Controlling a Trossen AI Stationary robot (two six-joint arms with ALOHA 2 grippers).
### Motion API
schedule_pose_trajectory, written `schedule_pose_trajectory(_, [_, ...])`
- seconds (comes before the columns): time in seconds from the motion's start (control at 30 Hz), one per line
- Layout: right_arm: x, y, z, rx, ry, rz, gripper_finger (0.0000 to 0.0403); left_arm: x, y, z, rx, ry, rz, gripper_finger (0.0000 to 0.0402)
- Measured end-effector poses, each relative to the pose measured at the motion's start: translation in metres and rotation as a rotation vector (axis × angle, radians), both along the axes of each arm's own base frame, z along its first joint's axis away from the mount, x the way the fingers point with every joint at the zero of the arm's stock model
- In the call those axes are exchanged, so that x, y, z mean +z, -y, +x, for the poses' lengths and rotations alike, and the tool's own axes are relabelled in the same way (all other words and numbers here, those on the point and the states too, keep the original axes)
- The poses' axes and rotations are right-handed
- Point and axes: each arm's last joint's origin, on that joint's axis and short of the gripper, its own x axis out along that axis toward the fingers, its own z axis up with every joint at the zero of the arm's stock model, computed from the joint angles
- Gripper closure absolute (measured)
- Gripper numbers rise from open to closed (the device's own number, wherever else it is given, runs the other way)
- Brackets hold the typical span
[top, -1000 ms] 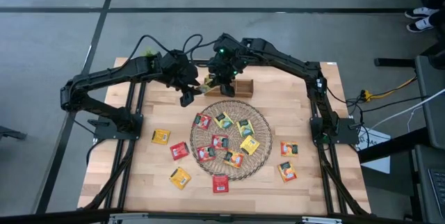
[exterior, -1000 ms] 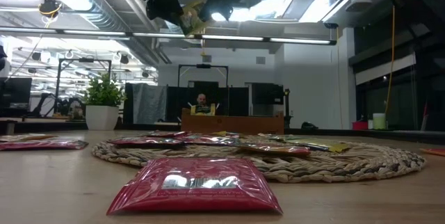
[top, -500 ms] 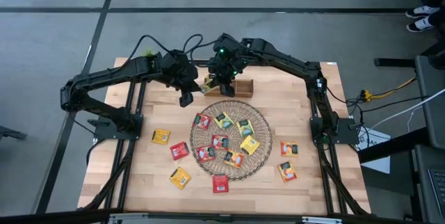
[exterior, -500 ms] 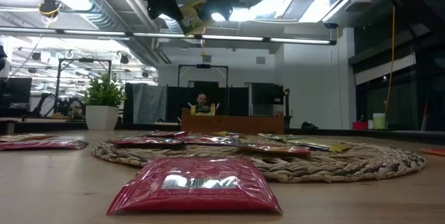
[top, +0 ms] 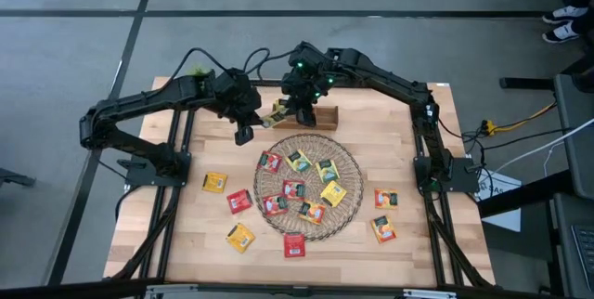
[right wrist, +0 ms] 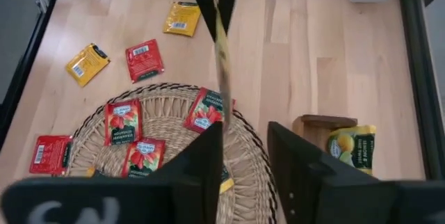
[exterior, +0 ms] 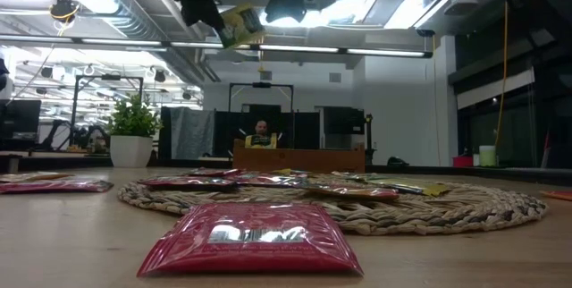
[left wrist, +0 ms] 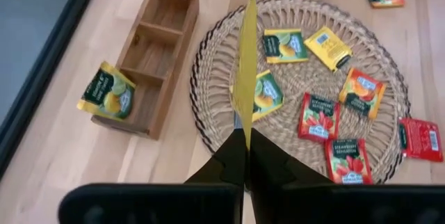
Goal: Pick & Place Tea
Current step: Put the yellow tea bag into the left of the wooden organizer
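A yellow tea sachet (top: 277,112) hangs in the air over the table's far middle, above the gap between the round wicker mat (top: 353,164) and the wooden box (top: 323,116). My left gripper (top: 264,118) comes from the left and is shut on it. My right gripper (right wrist: 245,154) stands open just right of the sachet and touches nothing. Several red, yellow and orange sachets lie flat on the mat, and others lie on the wood around it. One green-yellow sachet (left wrist: 106,92) leans in the box's end compartment. My left gripper pinches the yellow sachet between its two fingers at one edge (left wrist: 245,125). The fingers slant down from the table's left side. The sachet shows edge-on and stands straight out past the fingertips (left wrist: 233,156), lifted clear of table, mat and box.
Loose sachets lie left of the mat (top: 214,182), near its front (top: 293,244) and to its right (top: 385,198). A potted plant (exterior: 132,129) stands at the far left. Bare wood shows at the table's far right and near corners.
My left gripper has shut on the yellow sachet. My right gripper, which held it, has opened and let go and now stands a little clear of it. The sachet has stayed up in the air and tipped slightly toward the left gripper.
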Motion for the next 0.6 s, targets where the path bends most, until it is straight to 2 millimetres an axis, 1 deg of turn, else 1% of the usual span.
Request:
schedule_pose_trajectory(0.13, [0.002, -0.001, -0.006, -0.015, -0.031, 0.015, 0.0259, 0.009, 0.003, -0.010, 0.003, 0.039, 0.013, 0.0399])
schedule_pose_trajectory(0.27, [0.005, -0.002, -0.010, -0.014, -0.039, 0.018, 0.0250, 0.019, 0.008, -0.024, 0.011, 0.108, 0.033, 0.0399])
schedule_pose_trajectory(0.33, [0.007, -0.003, -0.012, -0.014, -0.034, 0.016, 0.0250, 0.015, 0.009, -0.032, 0.035, 0.144, 0.033, 0.0399])
schedule_pose_trajectory(0.43, [0.011, -0.003, -0.012, -0.010, -0.013, 0.009, 0.0249, 0.005, 0.010, -0.041, 0.075, 0.252, 0.039, 0.0399])
schedule_pose_trajectory(0.53, [0.014, -0.002, -0.010, -0.006, 0.026, 0.002, 0.0249, 0.001, 0.011, -0.047, 0.094, 0.389, 0.063, 0.0400])
schedule_pose_trajectory(0.6, [0.016, -0.002, -0.007, 0.010, 0.069, 0.010, 0.0249, -0.002, 0.012, -0.050, 0.092, 0.432, 0.076, 0.0400])
